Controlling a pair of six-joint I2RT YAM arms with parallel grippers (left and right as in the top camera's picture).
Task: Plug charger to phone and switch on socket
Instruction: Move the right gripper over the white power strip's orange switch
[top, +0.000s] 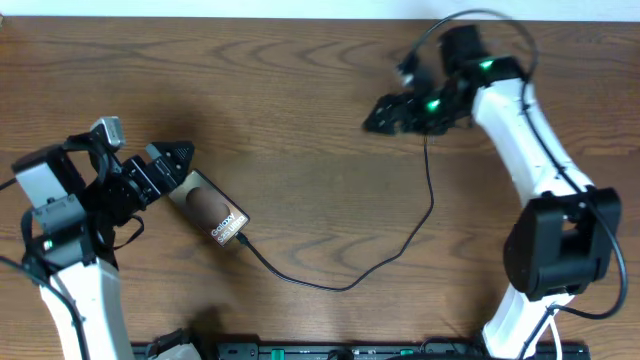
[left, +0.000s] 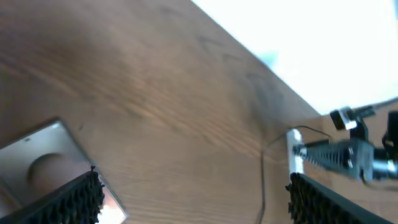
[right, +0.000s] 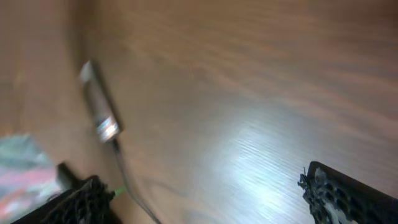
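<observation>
Overhead: phone (top: 208, 208) is lying left of centre, long axis diagonal, lettered end pointing toward the near right, where the charger (top: 345, 285) tip is meeting it. Left gripper (top: 174, 167) is hanging open at its other end; right gripper (top: 379, 113) is gaping, empty. Socket unseen; I am planning to locate it, then press lightly.

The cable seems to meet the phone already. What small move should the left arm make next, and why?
Probably lift the left gripper straight up and away from the phone. Its jaws stand open beside the phone's plain end, and the charger cable meets the lettered end, so nothing seems left to hold there. The socket is not in view.
</observation>
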